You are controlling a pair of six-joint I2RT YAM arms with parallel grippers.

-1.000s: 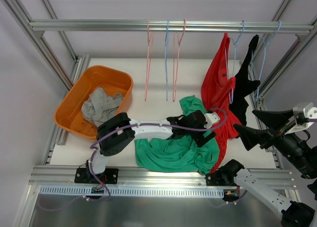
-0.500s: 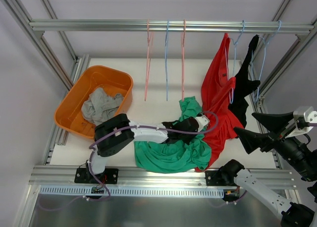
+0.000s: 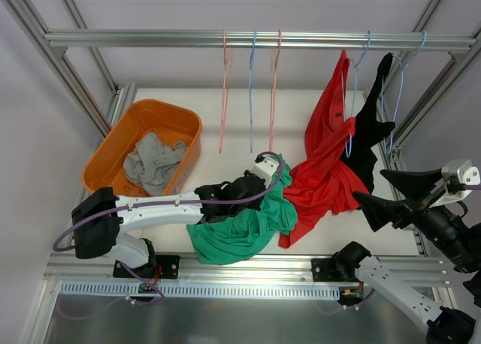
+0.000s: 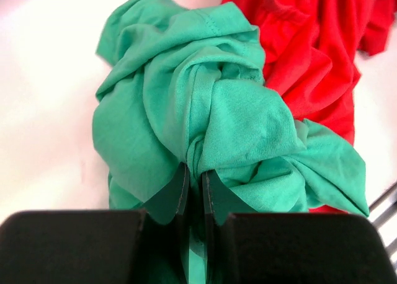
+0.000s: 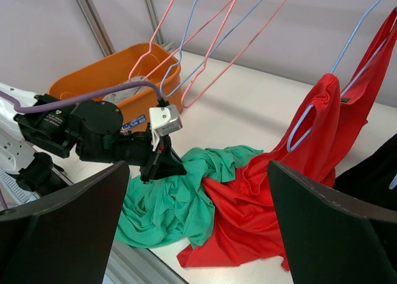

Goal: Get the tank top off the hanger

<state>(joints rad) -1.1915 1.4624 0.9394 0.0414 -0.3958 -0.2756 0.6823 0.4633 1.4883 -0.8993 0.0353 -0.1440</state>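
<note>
Green tank top (image 4: 236, 116): soft knit jersey with a stitched hem, bunched into thick rolled folds. Lies heaped on the white worktop (image 3: 297, 119), off any hanger, directly under and ahead of the left gripper (image 4: 194, 175). Left gripper's jaws are nearly closed, only a thin slit between them, pinching a ridge of the green cloth.

Red top (image 3: 323, 171): same limp jersey, just beyond the left gripper, touching the far edge of the green heap. Overhead view shows its upper part hung on a thin blue wire hanger (image 3: 351, 137) from the metal rail (image 3: 150, 37). Left wrist view catches only its crumpled lower part.

Right gripper (image 3: 368, 186): jaws spread wide, nothing between them, held in the air. A black garment (image 3: 370, 126) hangs close in front of it.

The right wrist view shows the left gripper pointing down into the green heap.

Off to the left gripper's left: smooth orange plastic tub (image 3: 113, 145) with rounded corners, crumpled grey rag (image 3: 150, 164) inside.
</note>
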